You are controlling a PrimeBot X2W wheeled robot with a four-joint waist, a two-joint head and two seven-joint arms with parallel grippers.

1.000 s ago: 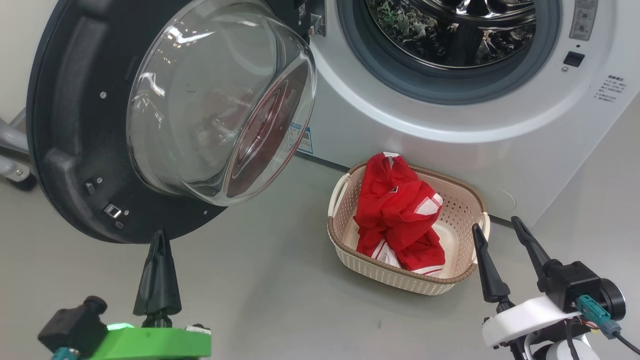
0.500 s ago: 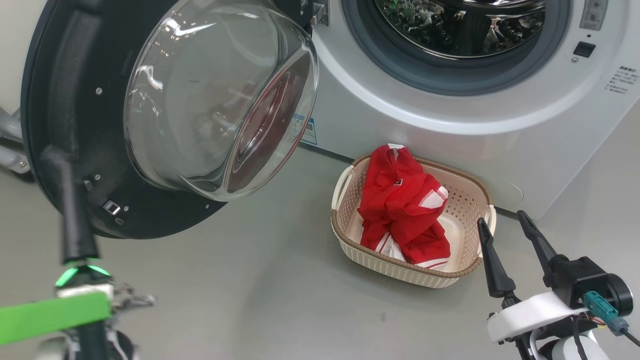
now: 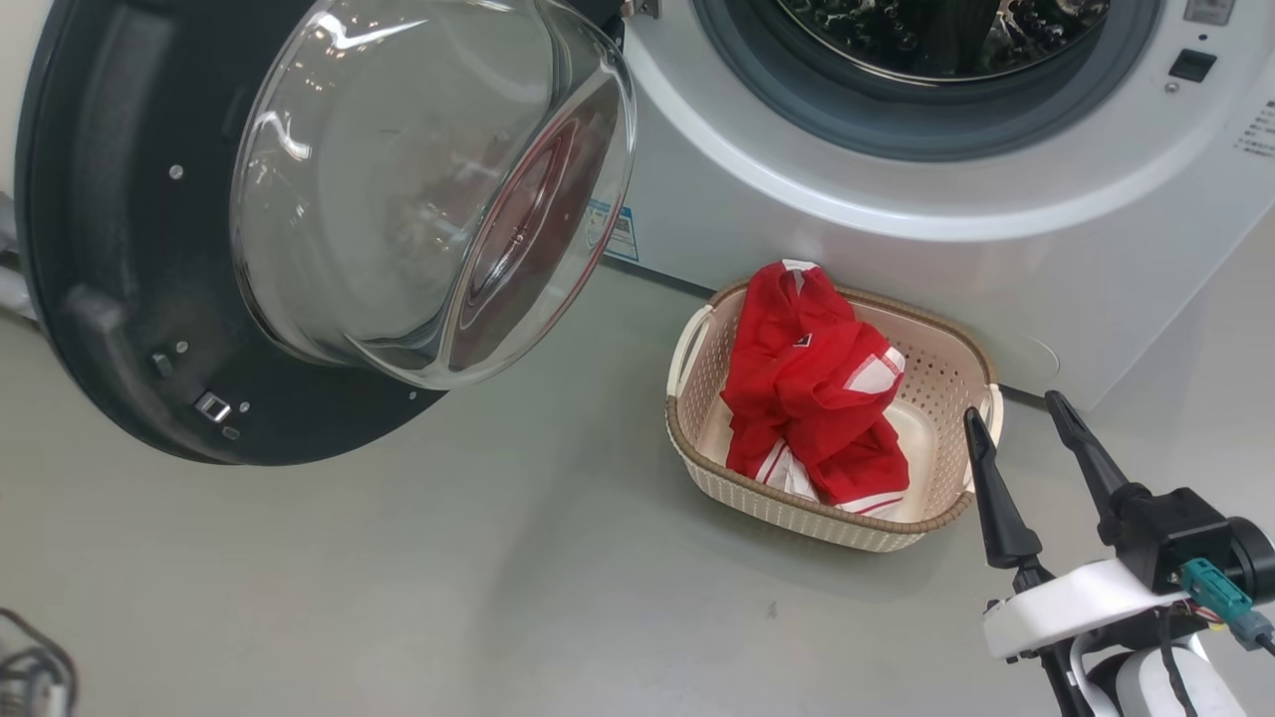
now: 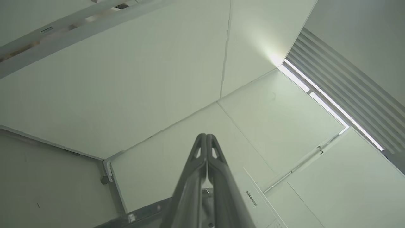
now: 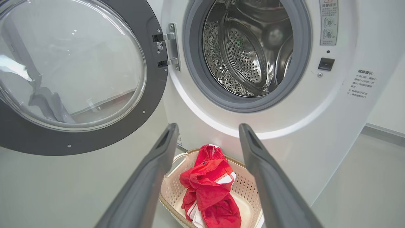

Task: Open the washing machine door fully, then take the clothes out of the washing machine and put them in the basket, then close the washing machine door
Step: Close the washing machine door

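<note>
1. The washing machine is a big white box. Its round mouth is uncovered, so you can see the grey gasket and the perforated steel drum.
2. The washing machine door is swung wide out to the left on its hinge, with its black rim and bulging glass bowl turned toward the room.
3. The basket sits on the grey floor, close to the foot of the machine and below its mouth.
4. The clothes lie bunched inside the basket, red with white stripes, heaped above its rim.
5. The right gripper hovers just right of the basket, its fingers spread wide with nothing between them.
6. The left gripper has its fingers pressed tip to tip around nothing, aimed at pale panels.
</note>
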